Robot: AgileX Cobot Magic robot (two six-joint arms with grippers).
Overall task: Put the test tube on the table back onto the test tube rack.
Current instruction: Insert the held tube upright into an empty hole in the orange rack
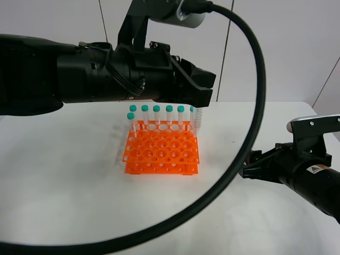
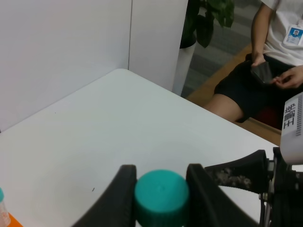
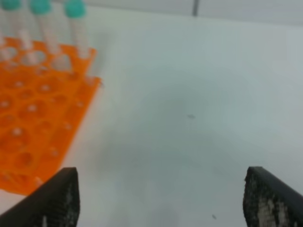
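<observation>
My left gripper (image 1: 197, 105) reaches in from the left, shut on the teal cap of the test tube (image 1: 197, 124). The tube hangs upright, its lower end at the top tier of the orange test tube rack (image 1: 162, 151), over the back right corner. The left wrist view shows the cap of the test tube (image 2: 161, 196) pinched between the black fingers (image 2: 125, 194) of the left gripper (image 2: 161, 177). Several capped tubes (image 1: 156, 114) stand in the rack's back row. My right gripper (image 1: 246, 164) hovers open to the right of the rack above the table (image 1: 69, 175); the right gripper (image 3: 161, 198) has nothing between its fingers.
A thick black cable (image 1: 255, 90) loops from the left arm down across the front of the table. The right wrist view shows the rack (image 3: 28, 127) beside bare tabletop (image 3: 189, 118). Beyond the table's far corner sits a person (image 2: 265, 71).
</observation>
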